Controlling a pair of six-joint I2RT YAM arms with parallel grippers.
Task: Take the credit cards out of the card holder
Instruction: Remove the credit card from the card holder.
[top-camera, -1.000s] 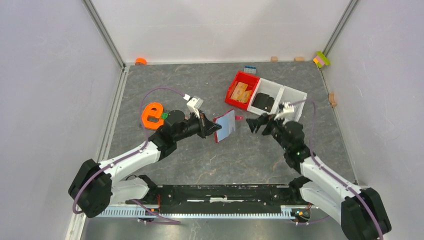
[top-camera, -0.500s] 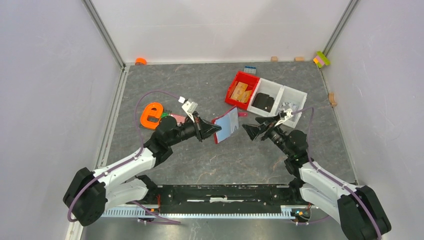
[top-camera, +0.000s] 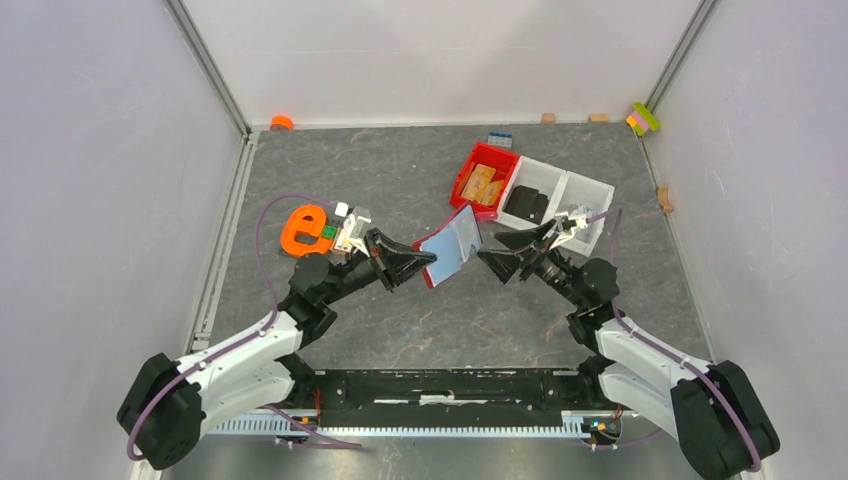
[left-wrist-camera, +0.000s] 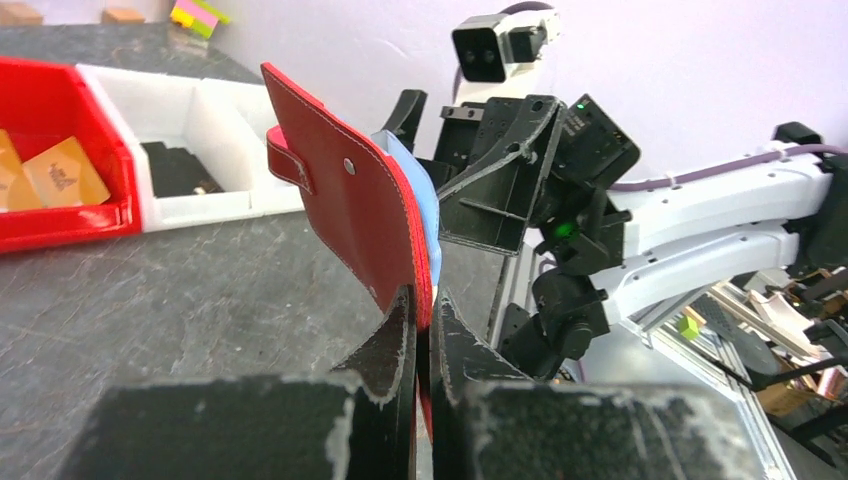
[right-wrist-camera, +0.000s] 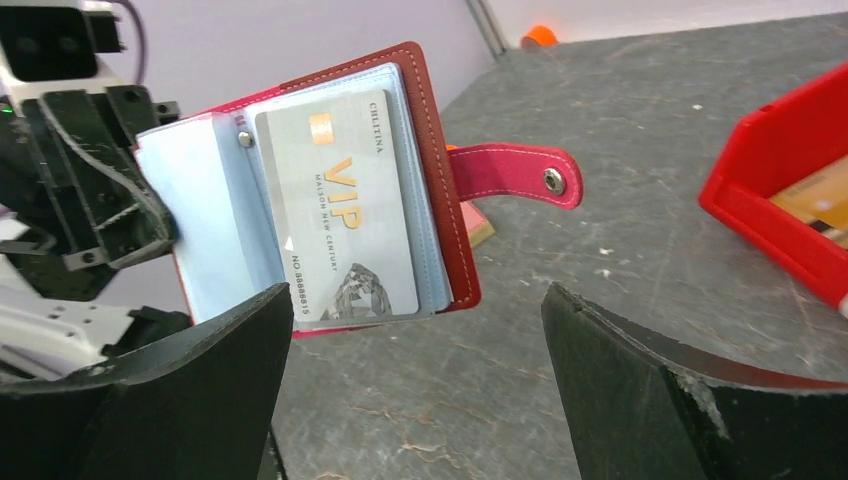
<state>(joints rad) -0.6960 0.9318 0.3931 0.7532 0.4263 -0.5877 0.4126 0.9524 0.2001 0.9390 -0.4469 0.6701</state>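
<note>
The dark red card holder (top-camera: 449, 246) hangs open above the middle of the table, held up by its lower edge. My left gripper (top-camera: 428, 263) is shut on that edge, and in the left wrist view its jaws (left-wrist-camera: 422, 296) pinch the red cover (left-wrist-camera: 345, 195). A grey VIP credit card (right-wrist-camera: 345, 200) sits in a clear sleeve, facing the right wrist camera, with light blue sleeves (right-wrist-camera: 200, 225) beside it. The clasp strap (right-wrist-camera: 510, 172) sticks out to the right. My right gripper (top-camera: 499, 252) stands wide open just right of the holder, not touching it; nothing is between its fingers (right-wrist-camera: 418, 300).
A red bin (top-camera: 470, 192) with tan wooden pieces and two white bins (top-camera: 578, 192) stand behind the right gripper. An orange letter e (top-camera: 303, 228) lies by the left wrist. Small blocks lie along the back wall (top-camera: 644, 118).
The left arm's wrist has drawn back to the left while keeping the holder raised. The right gripper has moved left and closer to the holder, still open.
</note>
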